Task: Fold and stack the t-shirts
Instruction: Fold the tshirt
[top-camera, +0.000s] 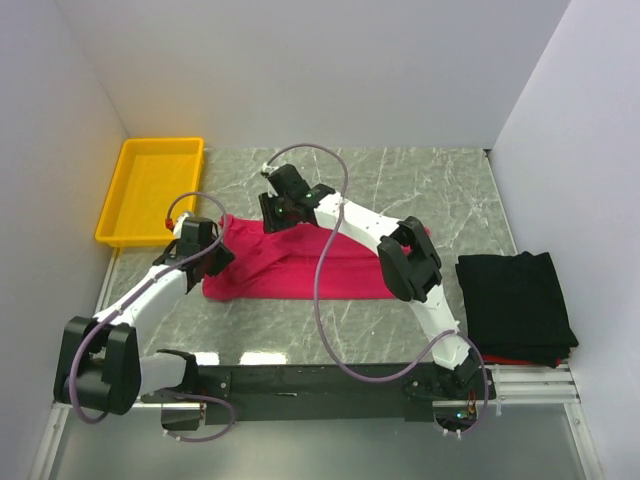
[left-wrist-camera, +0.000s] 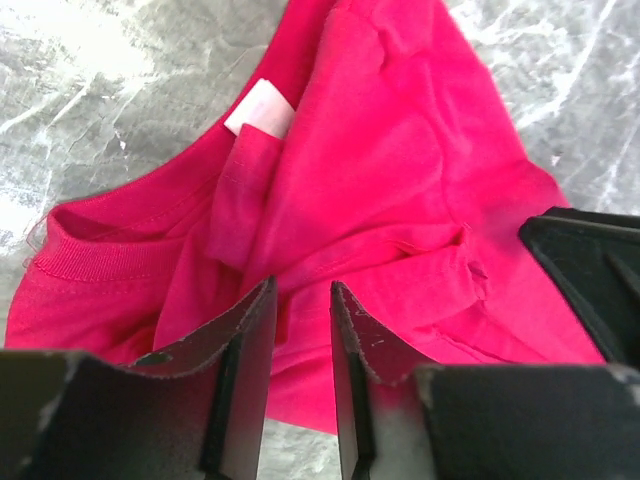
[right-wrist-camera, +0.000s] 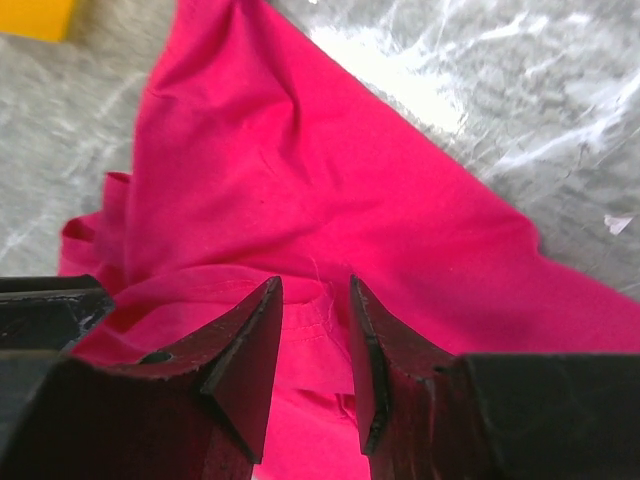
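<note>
The crimson-pink t-shirt lies in a rumpled, partly folded band mid-table. The black t-shirt lies folded at the right edge. My left gripper is over the pink shirt's left end. In the left wrist view its jaws stand slightly parted just above the cloth, near the collar and white label, holding nothing. My right gripper is over the shirt's far edge. In the right wrist view its jaws are slightly parted over a hem fold of the pink shirt.
A yellow tray stands at the back left, beside the wall; its corner shows in the right wrist view. White walls enclose the marble table on three sides. A red edge shows under the black shirt.
</note>
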